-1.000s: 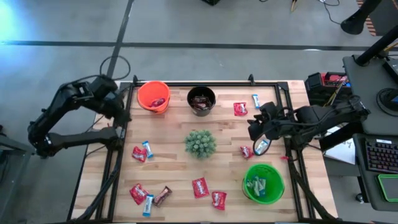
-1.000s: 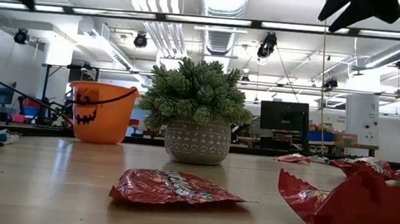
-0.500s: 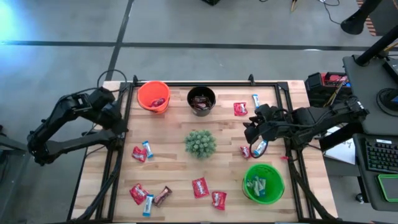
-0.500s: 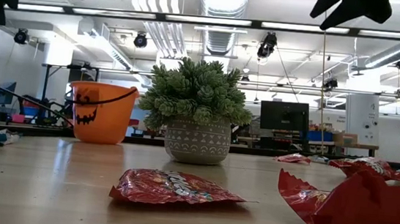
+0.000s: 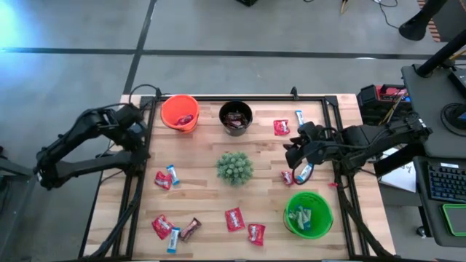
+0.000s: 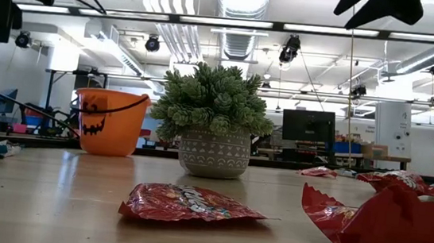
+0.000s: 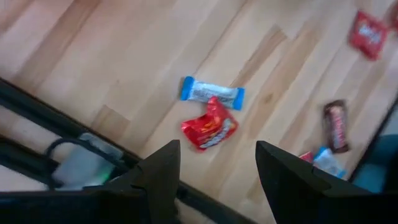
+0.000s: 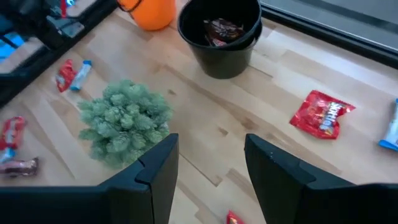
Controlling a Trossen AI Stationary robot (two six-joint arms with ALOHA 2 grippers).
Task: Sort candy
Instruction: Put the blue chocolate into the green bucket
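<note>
Since a second ago my left arm has come down toward the red and blue pair near the surface's left edge, and the right arm has eased a little inward; no candy has shifted. I read that as one drop finished and the next pick beginning.

Candy is scattered over the surface (image 5: pixel 204 196): a red piece (image 7: pixel 209 129) touching a light blue one (image 7: pixel 212 93) near the left edge, a cluster of red, blue and brown near the front left corner, two red pieces (image 5: pixel 234 218) at the front middle, a red one (image 5: pixel 281 127) and a blue one (image 5: pixel 299 117) at the back right, and a red and a blue piece (image 5: pixel 306 172) just under the right arm.

My left tool (image 7: pixel 211 171) hangs above the red and blue pair, fingers wide and empty. My right tool (image 8: pixel 208 168) hovers near the right side, fingers apart, holding nothing.

Buckets: the orange bucket (image 5: pixel 180 113) at the back left holds red wrappers, the black bucket (image 8: pixel 219 37) beside it holds brown ones, and the green bucket (image 5: pixel 309 213) at the front right holds light blue ones. A small potted plant (image 5: pixel 234 167) stands mid-surface, between them.
</note>
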